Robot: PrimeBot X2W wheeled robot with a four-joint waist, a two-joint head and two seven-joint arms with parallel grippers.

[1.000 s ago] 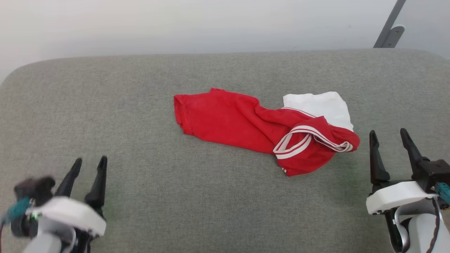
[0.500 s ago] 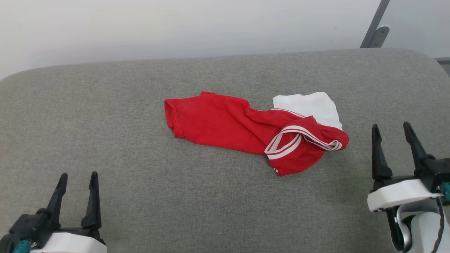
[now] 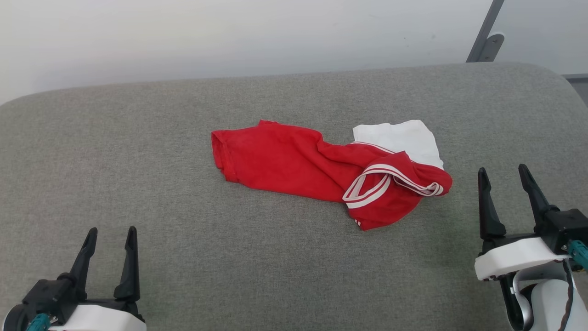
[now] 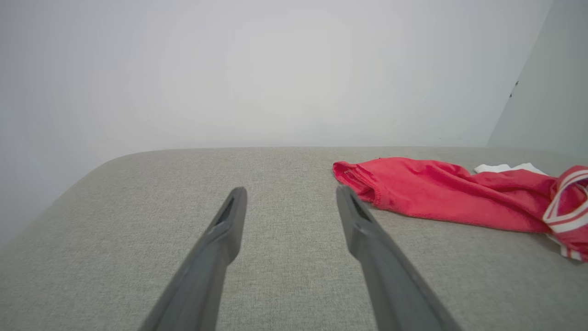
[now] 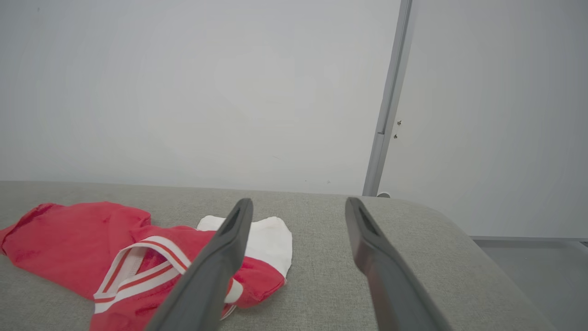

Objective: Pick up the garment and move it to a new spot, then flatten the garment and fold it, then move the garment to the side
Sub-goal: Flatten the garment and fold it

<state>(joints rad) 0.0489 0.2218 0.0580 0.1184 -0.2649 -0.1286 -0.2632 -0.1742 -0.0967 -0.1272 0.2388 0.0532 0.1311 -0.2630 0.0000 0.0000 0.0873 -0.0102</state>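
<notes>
Long, dark, tapering fingers (image 3: pixel 130 262) of the left gripper (image 3: pixel 112 230) stand spread wide with nothing between them, over bare grey weave at the lower left. The right gripper (image 3: pixel 501 168) is likewise fully spread and empty, near the bunched end of the garment (image 3: pixel 285 161). This soft red fabric lies crumpled in a slanted heap at mid-surface, with a flat white sleeve panel (image 3: pixel 399 140) jutting out behind and a loop of red-and-white striped trim (image 3: pixel 372 186) on top. It rests on a round-cornered pad (image 3: pixel 138 138) of coarse grey woven cloth, before a smooth pale wall (image 3: pixel 229 37).
</notes>
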